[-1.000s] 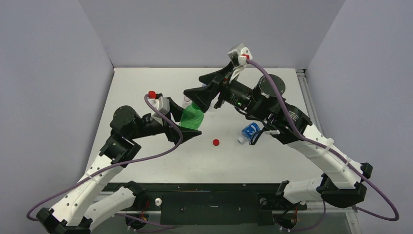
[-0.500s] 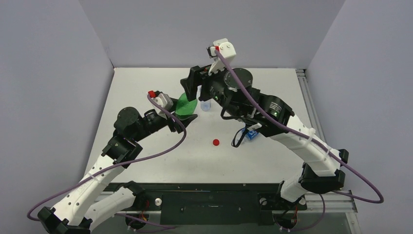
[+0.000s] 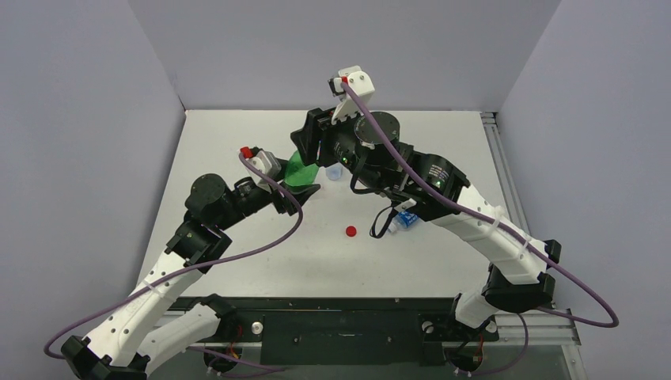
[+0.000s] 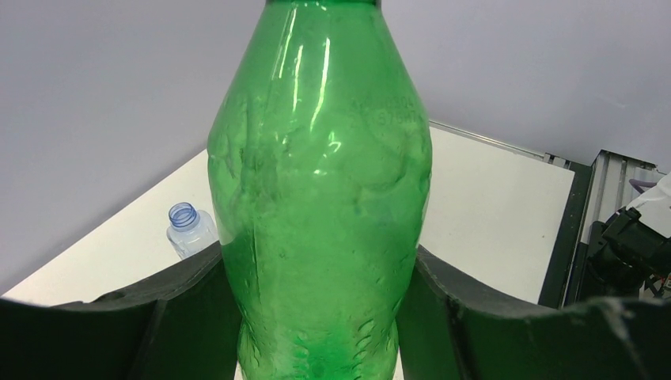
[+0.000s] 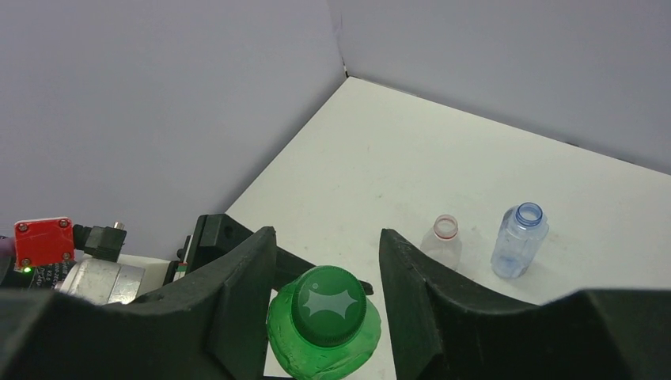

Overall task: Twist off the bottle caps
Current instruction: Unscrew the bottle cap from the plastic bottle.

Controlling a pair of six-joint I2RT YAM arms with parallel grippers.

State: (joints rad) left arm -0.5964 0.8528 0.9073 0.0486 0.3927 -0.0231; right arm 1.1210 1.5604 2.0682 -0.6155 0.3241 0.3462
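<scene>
From above, the left pincer (image 3: 303,187) and the right pincer (image 3: 311,147) meet at the far left-centre of the counter (image 3: 229,142). The green bottle (image 3: 298,169) shows there only as a green patch between them, and the arms hide how either one grips.

The wrist views fill that in. The left wrist camera looks up the green bottle, which stands upright. Its lower body is pinched between the two black fingers (image 4: 182,309), one pressed against each side, and its top runs out of view. The right wrist camera looks down on that top. The green cap (image 5: 328,305) sits on the neck, and the right pincer straddles it, spread, with a thin gap on each side and no contact.

The right wrist view also shows two uncapped bottles standing side by side on the far counter: a clear bottle with a red neck ring (image 5: 445,241) and a bluish bottle (image 5: 518,237). The left wrist view catches only the bluish one, past one finger.

Only the overhead view shows the red cap (image 3: 350,231), lying alone near the middle of the counter. It also shows the blue-labelled bottle (image 3: 407,218) on its side to the right of the red cap, half under the right arm.

The counter is plain matt white. Pale grey-lilac walls (image 3: 316,47) close it in on the left, far and right sides. A metal rail (image 3: 491,131) runs along its right edge and a black frame (image 3: 340,323) along the near one.
</scene>
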